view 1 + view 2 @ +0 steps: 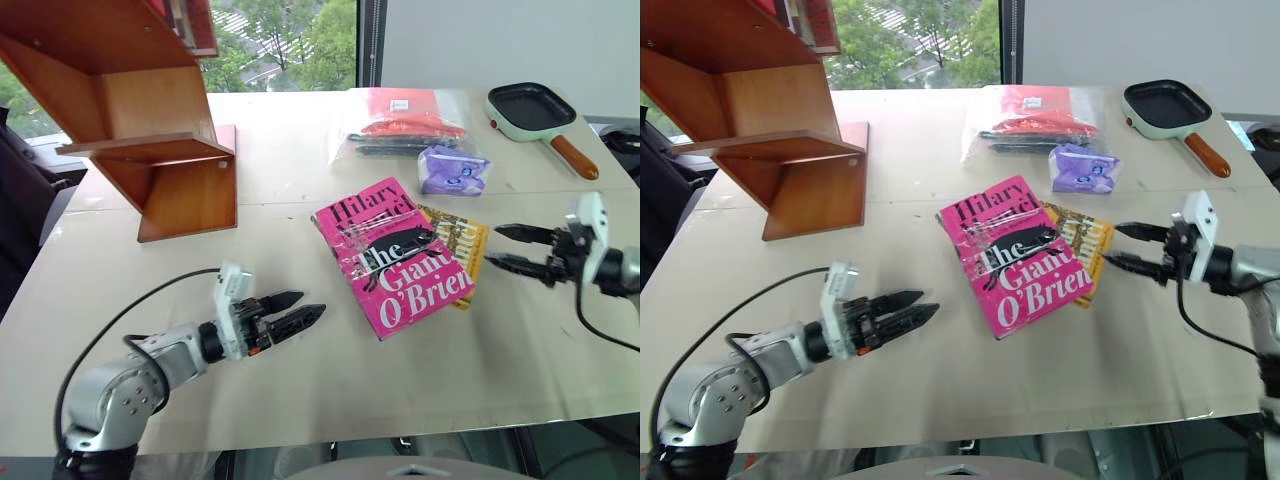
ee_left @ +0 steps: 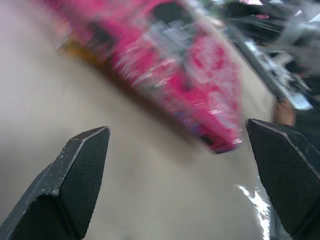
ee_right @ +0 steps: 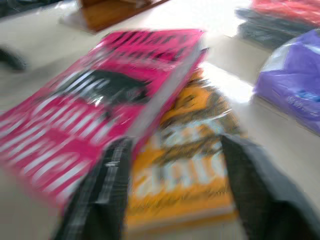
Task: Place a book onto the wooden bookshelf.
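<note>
The book point(image 1: 390, 255), bright pink with white and black lettering, lies flat mid-table, partly on top of a yellow book point(image 1: 455, 235). The wooden bookshelf point(image 1: 150, 130) stands at the far left of the table, its lower ledge bare and red books in its upper part. My left gripper point(image 1: 311, 304) hovers low over the table just left of the pink book, open and pointing at it. My right gripper point(image 1: 492, 245) is open too, right beside the yellow book's right edge, with nothing between its fingers. In the right wrist view both books point(image 3: 90, 110) lie just past the fingers.
A clear bag of red and dark items point(image 1: 405, 125) and a purple packet point(image 1: 452, 170) lie behind the books. A pale green frying pan point(image 1: 530, 108) sits at the far right corner. The table's front edge point(image 1: 330, 435) runs close below my arms.
</note>
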You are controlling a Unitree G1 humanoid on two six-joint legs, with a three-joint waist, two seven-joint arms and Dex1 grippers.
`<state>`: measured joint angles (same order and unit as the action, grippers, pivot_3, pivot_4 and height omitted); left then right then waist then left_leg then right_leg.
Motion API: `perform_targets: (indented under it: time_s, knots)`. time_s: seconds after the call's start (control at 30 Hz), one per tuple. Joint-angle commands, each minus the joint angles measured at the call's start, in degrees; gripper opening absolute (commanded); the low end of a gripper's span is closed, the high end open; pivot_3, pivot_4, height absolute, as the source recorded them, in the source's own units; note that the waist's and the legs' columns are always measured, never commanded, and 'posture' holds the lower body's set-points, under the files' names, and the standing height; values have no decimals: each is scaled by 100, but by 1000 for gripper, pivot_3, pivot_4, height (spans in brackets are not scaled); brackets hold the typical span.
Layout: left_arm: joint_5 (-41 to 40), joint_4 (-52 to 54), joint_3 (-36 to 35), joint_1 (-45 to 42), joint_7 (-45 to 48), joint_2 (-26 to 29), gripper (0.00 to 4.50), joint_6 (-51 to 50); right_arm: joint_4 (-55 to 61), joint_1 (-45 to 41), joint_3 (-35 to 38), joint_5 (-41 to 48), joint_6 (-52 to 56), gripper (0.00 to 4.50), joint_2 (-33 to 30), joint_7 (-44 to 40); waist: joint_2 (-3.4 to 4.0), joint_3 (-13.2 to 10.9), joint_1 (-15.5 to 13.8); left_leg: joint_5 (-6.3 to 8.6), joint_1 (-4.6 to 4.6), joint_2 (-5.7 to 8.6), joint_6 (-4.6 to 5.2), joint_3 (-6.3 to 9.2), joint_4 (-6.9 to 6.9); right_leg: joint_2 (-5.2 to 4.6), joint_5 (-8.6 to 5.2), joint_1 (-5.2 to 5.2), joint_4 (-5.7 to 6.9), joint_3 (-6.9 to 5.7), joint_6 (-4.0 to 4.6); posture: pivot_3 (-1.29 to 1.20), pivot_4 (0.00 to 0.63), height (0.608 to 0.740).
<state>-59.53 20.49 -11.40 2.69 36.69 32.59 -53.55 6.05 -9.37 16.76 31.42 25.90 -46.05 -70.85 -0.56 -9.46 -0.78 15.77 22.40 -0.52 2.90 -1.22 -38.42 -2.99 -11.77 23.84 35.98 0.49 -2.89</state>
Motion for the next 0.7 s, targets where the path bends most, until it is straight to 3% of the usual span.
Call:
perform_targets:
  time_s: [0.03, 0.23, 0.37, 0.5, 0.7]
  knots:
    - [-923, -306, -34, -340, -275, -351, 4500, -587, 1637, 733, 870, 948, 644, 4444, -172, 278, -3, 0, 8, 0, 4, -1, 0, 4, -9, 1, 0, -1, 1, -4, -1, 0, 150, 740]
    - [-1868, -1544, -93, -1268, -1025, -945, 4500, -1371, 3451, 2969, 2646, 1970, 1224, 4444, 213, 730, -18, 12, -55, 0, -9, 7, 1, 9, -28, 4, -8, -28, 0, -24, 7, 0, 150, 740]
    - [-2266, -2508, -181, -1852, -1772, -1316, 4500, -1738, 4438, 4362, 3656, 2449, 991, 4444, 929, 1070, -30, 20, -23, 0, -3, 7, 1, 11, -32, 5, -7, -27, -1, -25, 4, 0, 150, 740]
    - [-2086, -2945, 19, -2162, -1934, -1490, 4500, -2135, 5045, 5311, 3993, 2703, 623, 4444, 1489, 1279, -44, 31, 20, 0, -7, 7, 1, 9, -31, 6, -10, -27, -1, -22, 6, 0, 150, 740]
    - [-1868, -3333, 72, -2501, -1874, -1650, 4500, -2381, 5325, 6080, 3821, 2458, -207, 4444, 2126, 1146, -59, 62, -11, 0, -18, 5, 0, 3, -31, 3, -29, -31, 0, -15, 3, 0, 150, 740]
